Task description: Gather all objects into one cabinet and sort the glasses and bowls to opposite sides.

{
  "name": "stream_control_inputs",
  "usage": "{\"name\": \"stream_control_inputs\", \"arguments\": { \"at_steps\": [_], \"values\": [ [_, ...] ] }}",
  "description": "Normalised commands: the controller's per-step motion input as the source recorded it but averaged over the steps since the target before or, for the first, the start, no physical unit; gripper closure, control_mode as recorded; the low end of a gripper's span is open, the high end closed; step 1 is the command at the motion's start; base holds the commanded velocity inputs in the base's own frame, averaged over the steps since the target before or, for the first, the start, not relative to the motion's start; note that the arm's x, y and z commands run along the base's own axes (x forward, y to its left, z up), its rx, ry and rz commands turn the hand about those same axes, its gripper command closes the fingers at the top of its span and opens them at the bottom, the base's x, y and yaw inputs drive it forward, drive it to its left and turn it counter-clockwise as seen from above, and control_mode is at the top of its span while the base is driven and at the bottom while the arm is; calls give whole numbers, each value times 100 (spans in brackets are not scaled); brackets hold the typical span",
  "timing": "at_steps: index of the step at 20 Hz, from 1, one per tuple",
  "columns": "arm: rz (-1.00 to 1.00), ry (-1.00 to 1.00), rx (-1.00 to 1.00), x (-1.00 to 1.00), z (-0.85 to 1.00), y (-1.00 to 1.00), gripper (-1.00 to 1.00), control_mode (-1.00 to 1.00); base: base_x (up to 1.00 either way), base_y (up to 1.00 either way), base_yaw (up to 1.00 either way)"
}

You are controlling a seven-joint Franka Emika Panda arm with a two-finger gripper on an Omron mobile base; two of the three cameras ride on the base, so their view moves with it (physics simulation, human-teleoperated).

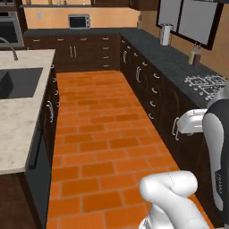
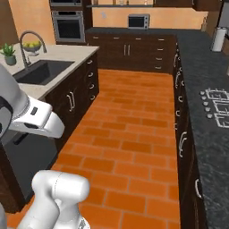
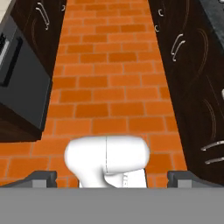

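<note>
Your gripper [image 3: 112,178] points down at the orange brick floor [image 3: 109,87], its finger tips [image 3: 43,177] set wide apart at 7 and 5 o'clock in the hand view with nothing between them — spread and empty. From the base you look down an aisle: dark counter [image 1: 179,62] with a paper-towel roll [image 1: 166,34] at 2 o'clock, sink [image 2: 42,71] at 10 o'clock, microwave [image 2: 138,21] at 12 — no tumblers here.

Camera layout: two base views, one hand view.
My base cameras look forward down the orange brick floor [image 1: 96,134] from left and right, sharing the far microwave [image 2: 138,21]; my hand camera tilts down close over that floor between dark drawer units [image 3: 192,78].
</note>
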Motion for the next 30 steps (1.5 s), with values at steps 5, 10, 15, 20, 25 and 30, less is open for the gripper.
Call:
{"name": "stream_control_inputs", "arguments": {
  "at_steps": [5, 10, 15, 20, 25, 30],
  "values": [
    [0, 0, 0, 0, 0, 0, -100, 100, 61, -29, 15],
    [0, 0, 0, 0, 0, 0, -100, 100, 70, -34, 6],
    [0, 0, 0, 0, 0, 0, -100, 100, 98, -51, -7],
    [0, 0, 0, 0, 0, 0, -100, 100, 100, -48, -12],
    [0, 0, 0, 0, 0, 0, -100, 100, 100, -3, -6],
    [0, 0, 0, 0, 0, 0, -100, 100, 100, 0, -4]
  ]
}}
